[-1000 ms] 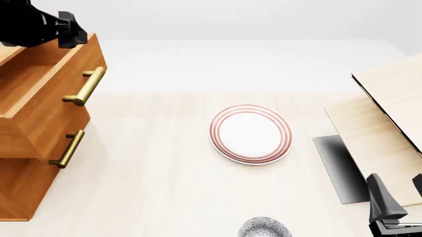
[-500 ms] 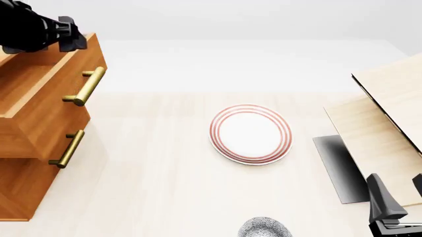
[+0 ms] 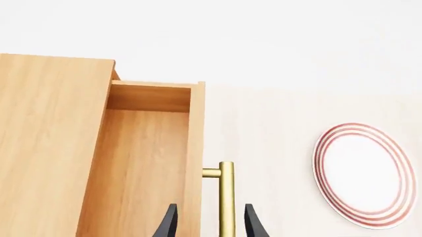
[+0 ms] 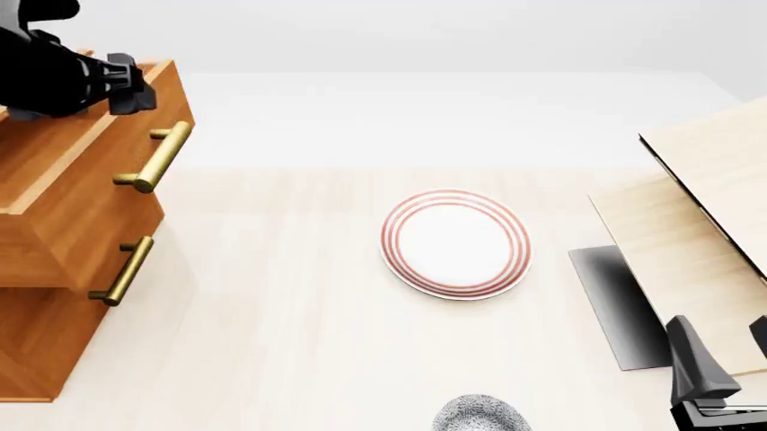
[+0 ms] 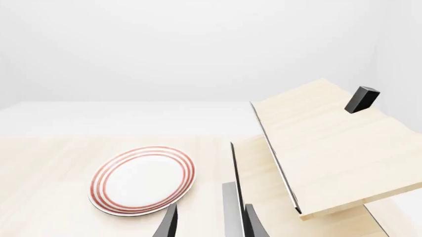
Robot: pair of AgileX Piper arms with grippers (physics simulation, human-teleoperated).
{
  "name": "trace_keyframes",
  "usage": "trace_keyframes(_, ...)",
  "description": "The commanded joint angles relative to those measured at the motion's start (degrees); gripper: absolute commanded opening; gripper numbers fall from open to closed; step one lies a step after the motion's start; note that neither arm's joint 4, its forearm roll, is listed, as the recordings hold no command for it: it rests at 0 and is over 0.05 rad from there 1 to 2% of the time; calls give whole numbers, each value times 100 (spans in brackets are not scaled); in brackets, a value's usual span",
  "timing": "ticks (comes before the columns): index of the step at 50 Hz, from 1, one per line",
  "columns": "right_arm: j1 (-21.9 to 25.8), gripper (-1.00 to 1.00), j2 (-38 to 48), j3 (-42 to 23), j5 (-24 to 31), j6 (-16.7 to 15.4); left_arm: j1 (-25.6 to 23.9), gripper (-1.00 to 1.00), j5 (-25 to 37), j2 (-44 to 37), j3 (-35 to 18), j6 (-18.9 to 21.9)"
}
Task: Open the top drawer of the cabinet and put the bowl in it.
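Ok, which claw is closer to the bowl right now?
Right. The right claw sits low at the table's near right, a short way from the bowl at the near edge. The left claw is far off, above the top drawer.

Only the bowl's [image 4: 480, 414] far rim peeks in at the front view's bottom edge. The cabinet [image 4: 48, 296] runs off the left edge, and the right gripper [image 4: 719, 368] is clipped at the bottom corner, jaw state unreadable.
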State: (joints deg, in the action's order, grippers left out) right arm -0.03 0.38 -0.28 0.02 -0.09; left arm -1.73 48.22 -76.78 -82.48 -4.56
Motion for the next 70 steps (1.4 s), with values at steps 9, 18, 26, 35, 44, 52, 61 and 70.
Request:
trace_keyframes(9, 1, 100, -3, 4, -2, 0, 114, 100, -222, 93, 488, 4)
trace_keyframes(18, 1, 100, -2, 4, -2, 1, 108, 100, -198, 37, 443, 65)
trace_keyframes(26, -1, 100, -3, 4, -2, 2, -30, 100, -223, -46, 437, 37)
trace_keyframes(35, -1, 100, -4, 5, -2, 3, -162, 100, -213, -104, 423, 38)
trace_keyframes(44, 0, 100, -4, 4, -2, 2, -363, 100, -186, -197, 315, 43)
trace_keyframes(52, 0, 100, -3, 4, -2, 1, -517, 100, -144, -261, 260, 94)
trace_keyframes(61, -1, 100, -3, 5, -2, 2, -695, 100, -151, -251, 273, 74)
trace_keyframes(70, -1, 100, -3, 4, -2, 2, -994, 100, -142, -333, 239, 0)
